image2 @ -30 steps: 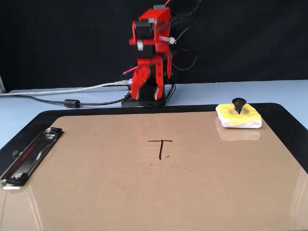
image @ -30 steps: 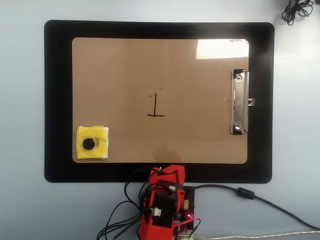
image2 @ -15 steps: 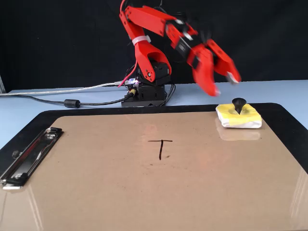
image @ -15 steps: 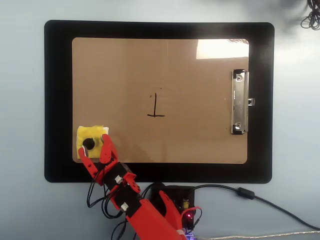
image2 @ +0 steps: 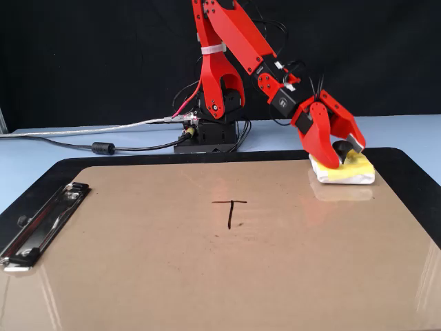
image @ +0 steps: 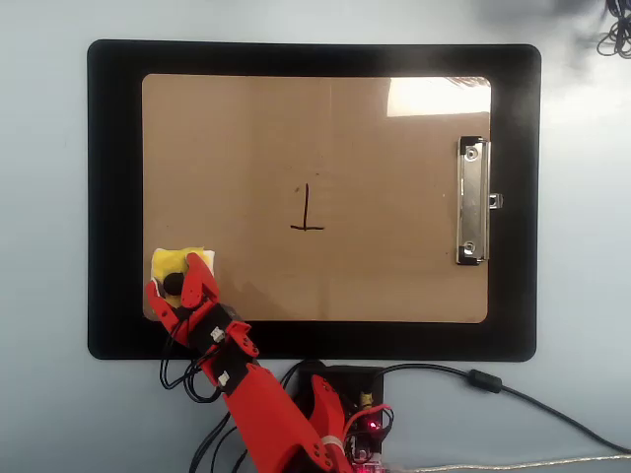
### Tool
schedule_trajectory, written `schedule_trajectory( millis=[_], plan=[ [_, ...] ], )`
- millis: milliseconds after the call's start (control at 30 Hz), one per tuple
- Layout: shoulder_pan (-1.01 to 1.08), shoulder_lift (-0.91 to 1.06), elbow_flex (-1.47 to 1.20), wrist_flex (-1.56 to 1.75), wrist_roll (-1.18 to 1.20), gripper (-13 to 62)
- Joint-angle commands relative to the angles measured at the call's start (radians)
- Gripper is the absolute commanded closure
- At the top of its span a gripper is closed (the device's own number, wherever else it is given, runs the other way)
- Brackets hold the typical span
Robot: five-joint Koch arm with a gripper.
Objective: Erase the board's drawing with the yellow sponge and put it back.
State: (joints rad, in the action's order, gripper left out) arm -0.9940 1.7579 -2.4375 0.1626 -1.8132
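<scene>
From my fixed view, nearest to me is the bare end of the board (image2: 207, 276), with its metal clip (image2: 41, 221) at about 8 o'clock. The drawing (image2: 229, 212) sits mid-board, untouched; nothing has been wiped yet. Farther back, at about 2 o'clock, the yellow sponge (image2: 342, 169) rests on the board's far corner, and the gripper (image2: 339, 157) is down over it. The jaws are spread partway, one on each side of the black knob (image2: 340, 147) in the sponge's centre. I cannot say they have closed on it, so I read the hand as open and holding nothing.

I judge the sponge light and soft. Squeezing its body would just crush it, so the stiff knob is the place to take hold. The smooth board should let it slide easily.

Half a second ago the gripper hung above and short of the sponge; now it has dropped level with the knob. In the overhead view the gripper (image: 175, 294) covers most of the sponge (image: 170, 262), which has not shifted.
</scene>
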Motion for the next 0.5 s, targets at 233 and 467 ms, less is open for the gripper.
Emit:
schedule_trajectory(
  millis=[233,467],
  plan=[
    [-0.008,-0.008,-0.023,0.086,0.078,28.3],
    [0.012,-0.005,-0.035,0.087,0.086,57.7]
  ],
)
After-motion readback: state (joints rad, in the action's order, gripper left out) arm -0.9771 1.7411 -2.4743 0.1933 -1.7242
